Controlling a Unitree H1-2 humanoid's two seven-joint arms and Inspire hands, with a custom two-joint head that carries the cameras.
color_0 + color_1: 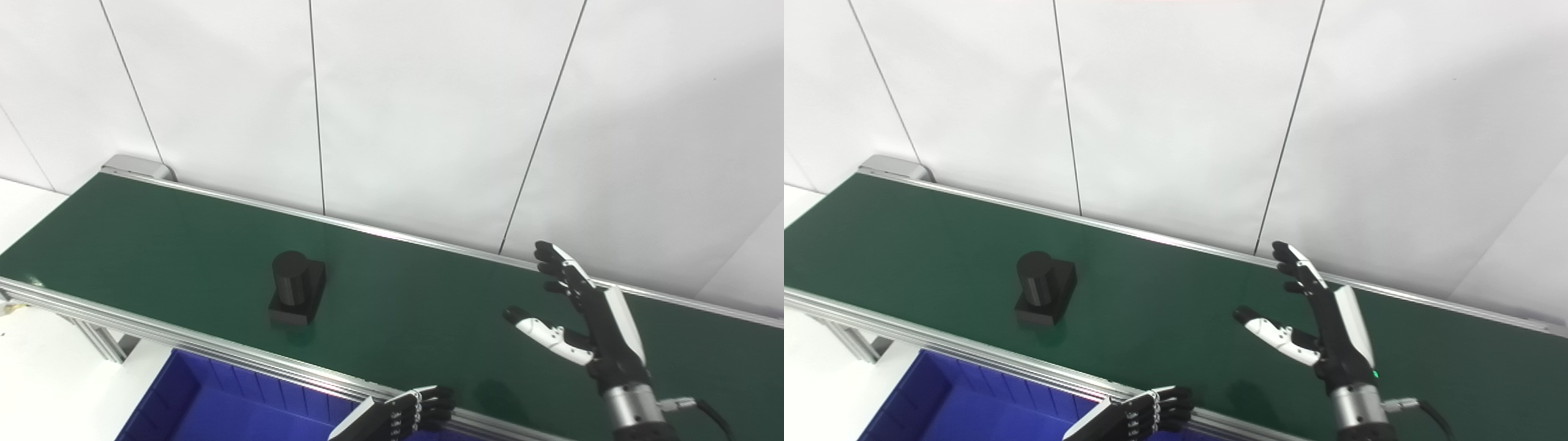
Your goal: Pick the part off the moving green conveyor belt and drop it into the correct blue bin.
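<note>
One black part on belt, one blue bin, two empty hands

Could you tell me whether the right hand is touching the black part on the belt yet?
Apart. In the left eye view, the open right hand hovers over the belt, with bare green between it and the black part.

Illumination bright and even, diffuse, apparently from overhead. White wall panels near overexposed, seams still legible. Green belt carries a soft sheen with faint reflections. Black part casts only a short, weak shadow at its base; its surface detail is lost in darkness. Focus sharp throughout; slight softness at picture edges.
</note>
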